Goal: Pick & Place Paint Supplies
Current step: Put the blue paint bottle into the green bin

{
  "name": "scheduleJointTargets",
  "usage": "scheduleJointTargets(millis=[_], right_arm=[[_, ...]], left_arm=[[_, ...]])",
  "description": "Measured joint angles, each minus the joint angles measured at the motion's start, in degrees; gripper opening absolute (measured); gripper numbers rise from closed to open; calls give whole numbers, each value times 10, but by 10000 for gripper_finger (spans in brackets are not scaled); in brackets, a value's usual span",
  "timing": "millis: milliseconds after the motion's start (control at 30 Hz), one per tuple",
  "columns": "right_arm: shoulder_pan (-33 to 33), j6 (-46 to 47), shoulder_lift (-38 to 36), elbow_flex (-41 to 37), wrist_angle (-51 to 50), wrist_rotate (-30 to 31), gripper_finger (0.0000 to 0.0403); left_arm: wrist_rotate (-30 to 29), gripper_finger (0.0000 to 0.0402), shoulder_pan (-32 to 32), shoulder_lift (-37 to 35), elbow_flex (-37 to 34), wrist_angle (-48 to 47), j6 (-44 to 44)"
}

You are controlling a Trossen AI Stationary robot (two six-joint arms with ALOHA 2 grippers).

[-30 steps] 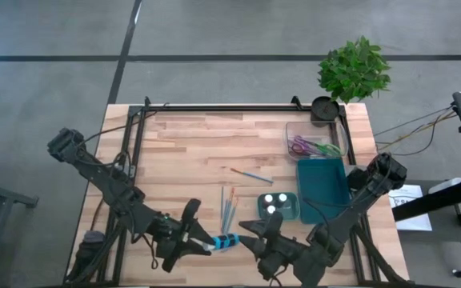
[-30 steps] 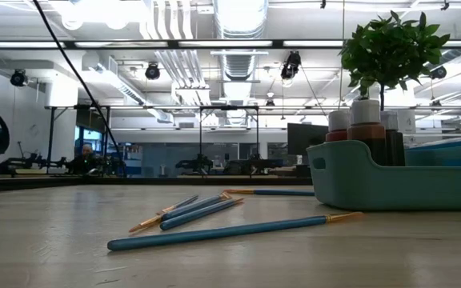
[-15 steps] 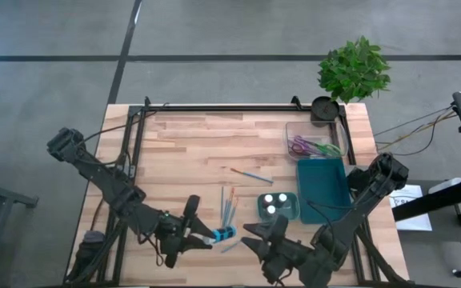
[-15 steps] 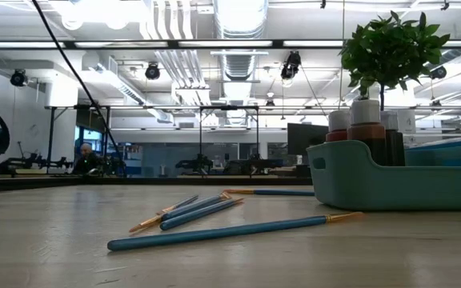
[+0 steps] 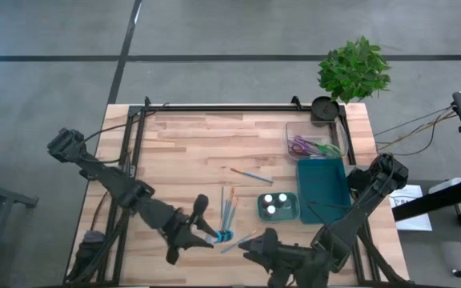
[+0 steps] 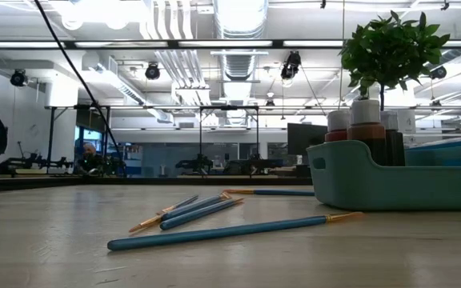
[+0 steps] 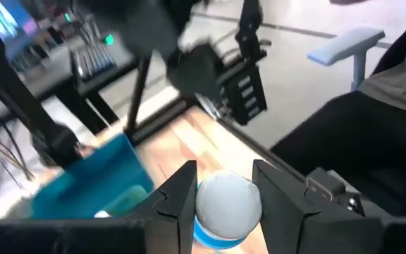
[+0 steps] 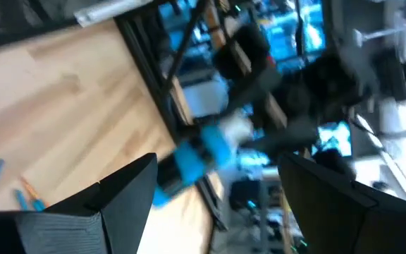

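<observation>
Low in the high view, the left gripper (image 5: 205, 237) pinches a blue paint tube (image 5: 223, 237) above the bench (image 5: 190, 144). The right gripper (image 5: 250, 252) waits beside it, fingers spread. Some tubes already stand in the small teal tray (image 5: 278, 206); several paintbrushes (image 5: 229, 204) remain loose.

The right wrist view is smeared by motion: the blue paint tube (image 8: 203, 159) and the room behind it are streaks. In the left wrist view that tube's pale rounded end shows between the dark fingers (image 7: 178, 197); its blue body is mostly hidden behind it. From above, the right gripper (image 5: 250, 250) runs into the lower edge. The low view shows neither arm; the teal tray (image 6: 390, 180) hides its bottles' lower halves.
</observation>
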Motion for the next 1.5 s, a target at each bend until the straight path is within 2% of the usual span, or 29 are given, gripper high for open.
scheduleJointTargets(millis=[300,500,833,1000,1133,1367,1500], right_arm=[[-40,19,5,10,-47,-86,292],[-65,32,5,10,-56,-160,292],[-94,36,6,10,-59,-225,292],[-94,56,6,10,-67,-222,292],[-88,81,7,7,-84,-194,292],[-72,143,7,0,-106,-178,292],[-64,188,7,-6,-128,-175,292]], left_arm=[[92,116,50,52,0,22,-39],[118,116,56,63,0,35,-41],[170,116,75,63,0,26,-54],[173,116,77,63,0,6,-53],[172,116,76,61,0,9,-42],[128,116,71,32,0,10,-7],[108,116,71,13,0,-53,-22]])
